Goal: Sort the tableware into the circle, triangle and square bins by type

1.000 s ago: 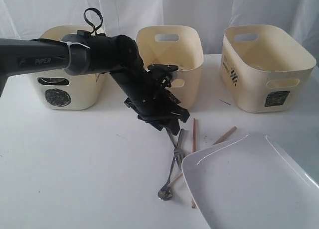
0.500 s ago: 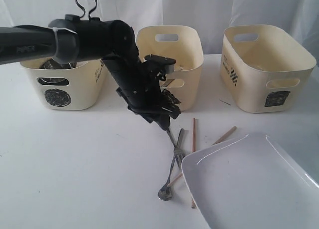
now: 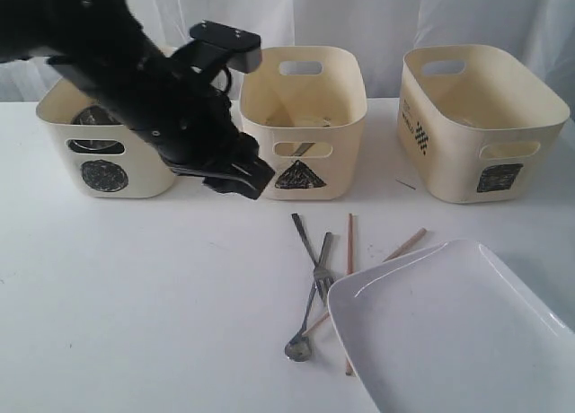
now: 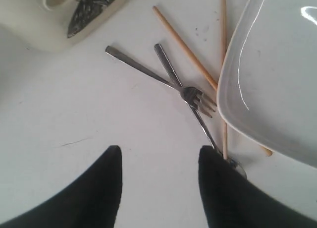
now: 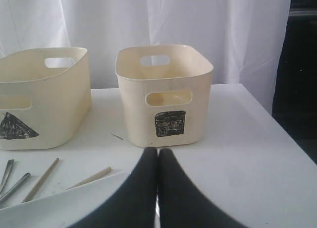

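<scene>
**Steel cutlery, chopsticks and plate left to sort**

Nearest us lies the large white plate (image 3: 449, 341), not yet binned, one corner turned towards the cutlery. Just beside its rim the spoon (image 3: 298, 347) and fork (image 3: 305, 241) lie crossed. Both long axes run near to far with the handles towards the bins. The spoon's bowl sits closest to us and the fork's tines point at the plate rim. One of the chopsticks (image 3: 349, 251) runs almost straight front to back, and the other slants away to the right, its near end beside the spoon.

Above the table, our left gripper (image 4: 158, 158) hangs with jaws apart and nothing between them, in front of the triangle bin (image 3: 341, 153). Our right gripper (image 5: 158, 153) is clenched on nothing.

Farther back, the circle bin (image 3: 63, 162) holds steel ware, though we cannot tell which pieces. A thin steel item may lie in the triangle bin. We judge the round vessels done. The square bin (image 3: 449, 162) shows nothing clearly.
</scene>
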Controlling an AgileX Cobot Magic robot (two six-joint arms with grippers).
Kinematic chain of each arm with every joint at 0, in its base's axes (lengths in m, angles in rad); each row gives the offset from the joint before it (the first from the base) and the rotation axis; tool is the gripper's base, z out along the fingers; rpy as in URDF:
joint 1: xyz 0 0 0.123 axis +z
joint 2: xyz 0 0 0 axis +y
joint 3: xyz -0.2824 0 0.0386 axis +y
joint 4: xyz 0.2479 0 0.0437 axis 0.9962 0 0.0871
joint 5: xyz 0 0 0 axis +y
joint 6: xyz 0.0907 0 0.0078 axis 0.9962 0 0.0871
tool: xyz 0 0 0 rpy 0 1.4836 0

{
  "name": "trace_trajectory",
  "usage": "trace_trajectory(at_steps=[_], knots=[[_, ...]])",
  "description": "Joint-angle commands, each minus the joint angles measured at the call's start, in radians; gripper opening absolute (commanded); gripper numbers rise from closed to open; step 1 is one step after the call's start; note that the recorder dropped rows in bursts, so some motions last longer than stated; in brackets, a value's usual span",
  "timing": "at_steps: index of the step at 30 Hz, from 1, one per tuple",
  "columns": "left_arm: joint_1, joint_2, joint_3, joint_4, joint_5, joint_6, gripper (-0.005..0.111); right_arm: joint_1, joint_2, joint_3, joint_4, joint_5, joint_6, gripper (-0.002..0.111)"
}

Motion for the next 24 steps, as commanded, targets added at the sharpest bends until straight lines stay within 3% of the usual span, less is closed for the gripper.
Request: trace_trajectory(at_steps=[1, 14, 21, 24], knots=[[-0.006, -0.206, 0.163, 0.012, -0.096, 0.001, 0.052, 0.002, -0.007, 0.007, -0.003, -0.007, -0.007, 0.0], [0.009, -0.922, 0.689, 0.04, -0.194, 0.028, 0.052, 0.002, -0.007, 0.007, -0.003, -0.007, -0.007, 0.0], [0.009, -1.074, 0.806, 0.04, -0.166, 0.03, 0.052, 0.002, -0.007, 0.007, -0.003, -0.007, -0.007, 0.0], [0.009, -1.17, 0.893, 0.052, -0.36, 0.03, 0.052, 0.002, -0.007, 0.007, -0.003, -0.007, -0.007, 0.0]])
